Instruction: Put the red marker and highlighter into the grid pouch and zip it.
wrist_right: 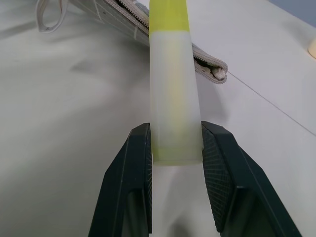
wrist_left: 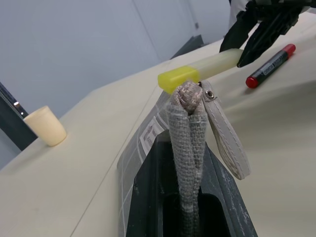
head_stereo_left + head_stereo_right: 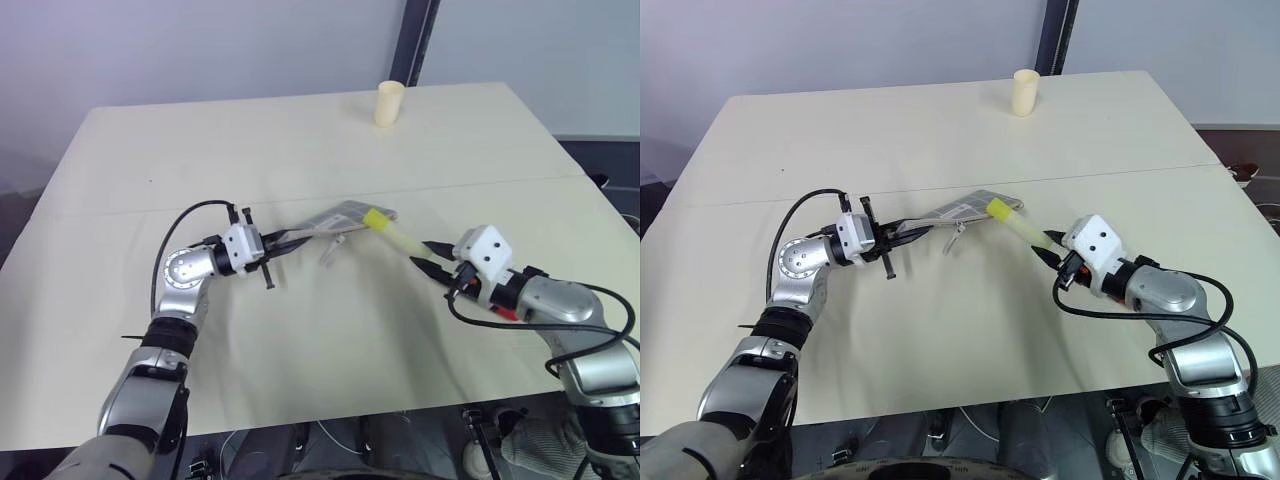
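The grid pouch (image 3: 336, 217) is grey with white lines. My left gripper (image 3: 286, 240) is shut on one of its ends, and the fabric bunches between the fingers (image 2: 148, 173). Its pale zipper pull (image 2: 224, 136) hangs loose. My right gripper (image 1: 176, 129) is shut on the pale body of the highlighter (image 3: 392, 233). The yellow-green cap (image 2: 178, 79) points at the pouch's zipper edge near its far end. I cannot tell whether the cap is inside. The red marker (image 2: 270, 65) lies on the table beside my right gripper.
A cream cylinder cup (image 3: 388, 104) stands at the far side of the beige table (image 3: 250, 140). Black cables loop beside both wrists. The table's front edge runs close below my arms.
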Robot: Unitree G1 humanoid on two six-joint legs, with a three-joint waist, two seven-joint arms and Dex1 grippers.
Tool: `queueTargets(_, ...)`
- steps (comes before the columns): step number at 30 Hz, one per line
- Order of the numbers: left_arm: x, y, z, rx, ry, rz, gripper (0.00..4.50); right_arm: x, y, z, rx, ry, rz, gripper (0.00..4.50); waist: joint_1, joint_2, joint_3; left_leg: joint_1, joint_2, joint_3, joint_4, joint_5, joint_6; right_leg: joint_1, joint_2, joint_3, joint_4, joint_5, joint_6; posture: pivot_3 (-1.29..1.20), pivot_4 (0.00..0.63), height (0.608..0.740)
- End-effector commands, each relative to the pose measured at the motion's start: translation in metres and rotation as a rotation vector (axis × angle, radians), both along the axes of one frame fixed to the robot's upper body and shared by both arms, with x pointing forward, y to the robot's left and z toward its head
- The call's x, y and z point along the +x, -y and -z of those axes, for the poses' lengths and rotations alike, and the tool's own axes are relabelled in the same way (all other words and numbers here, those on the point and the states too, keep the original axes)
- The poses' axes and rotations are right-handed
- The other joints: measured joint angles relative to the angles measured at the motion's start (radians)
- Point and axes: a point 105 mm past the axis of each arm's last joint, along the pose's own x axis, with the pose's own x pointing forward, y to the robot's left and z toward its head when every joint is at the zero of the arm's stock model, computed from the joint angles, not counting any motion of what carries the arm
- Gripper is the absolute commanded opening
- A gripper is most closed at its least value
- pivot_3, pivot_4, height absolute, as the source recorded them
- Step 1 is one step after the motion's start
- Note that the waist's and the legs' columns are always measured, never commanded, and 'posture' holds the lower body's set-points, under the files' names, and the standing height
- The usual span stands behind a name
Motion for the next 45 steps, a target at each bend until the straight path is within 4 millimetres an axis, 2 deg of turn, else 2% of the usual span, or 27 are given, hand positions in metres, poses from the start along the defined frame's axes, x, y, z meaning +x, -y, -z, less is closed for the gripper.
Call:
queueTargets(1, 0.000, -0.002, -0.014, -0.022, 0.052, -0.008, 0.00, -0.003, 0.006, -0.018, 0.039, 0.048, 0.004, 0.84, 0.000, 0.000, 0.000, 0.000, 0.000, 0.000, 0.000, 0.000, 0.000, 0.000, 0.000, 0.000, 0.000, 0.000, 0.000, 0.00, 0.150, 0.738)
queueTargets(9, 0.003, -0.003, -0.014, -0.025, 0.053, -0.021, 0.00, -0.010, 0.008, -0.008, 0.017, 0.005, 0.000, 0.84, -0.001, 0.000, 0.000, 0.000, 0.000, 0.000, 0.000, 0.000, 0.000, 0.000, 0.000, 0.000, 0.000, 0.000, 0.000, 0.00, 0.150, 0.738)
queueTargets(24, -0.006, 0.002, -0.011, 0.061, 0.106, 0.048, 0.00, 0.004, 0.001, 0.001, -0.052, -0.011, -0.027, 0.84, 0.000, 0.000, 0.000, 0.000, 0.000, 0.000, 0.003, 0.000, 0.000, 0.000, 0.000, 0.000, 0.000, 0.000, 0.000, 0.00, 0.150, 0.738)
queueTargets(35, -0.008, -0.001, 0.005, 0.133, 0.112, 0.044, 0.00, 0.001, 0.000, -0.011, -0.019, -0.012, -0.048, 0.84, -0.001, 0.000, 0.000, -0.001, 0.000, 0.000, 0.003, 0.000, 0.000, 0.000, 0.000, 0.000, 0.000, 0.000, 0.000, 0.00, 0.150, 0.738)
queueTargets(45, -0.005, -0.002, 0.005, 0.108, 0.106, 0.023, 0.00, -0.002, 0.015, -0.011, -0.027, -0.025, -0.011, 0.84, 0.000, 0.000, 0.000, -0.001, 0.000, 0.000, 0.004, 0.000, 0.000, 0.000, 0.000, 0.000, 0.000, 0.000, 0.000, 0.00, 0.150, 0.738)
